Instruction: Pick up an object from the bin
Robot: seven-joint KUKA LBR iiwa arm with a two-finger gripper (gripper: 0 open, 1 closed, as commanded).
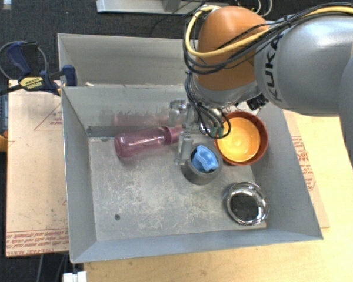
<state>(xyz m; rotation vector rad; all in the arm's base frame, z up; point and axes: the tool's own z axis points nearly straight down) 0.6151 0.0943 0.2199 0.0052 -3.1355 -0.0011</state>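
I am low down in the middle of the grey bin (135, 216), and my gripper (183, 138) sits right at the cap end of a pink plastic bottle (142, 141). The bottle lies on its side on the bin floor, with its fat end to the left and its thin neck pointing right, at me. I cannot tell if my jaws are apart or together, because my own wrist and cables hide too much of them. I cannot tell if I touch the bottle either. Just near of me and a bit to the right is a small grey cup (195, 175) with a blue thing (205, 157) inside it. To the right of that cup is an orange bowl (244, 140). A round shiny tin (245, 203) with a dark middle sits nearer, toward the right corner. I think I am at the step of getting set for the grab, and nothing is lifted yet. Next I think I need the neck right between my jaws, then a firm squeeze, then a lift straight up. The bottle is round and could roll away, and the grey cup is very close, so I should not bump it.
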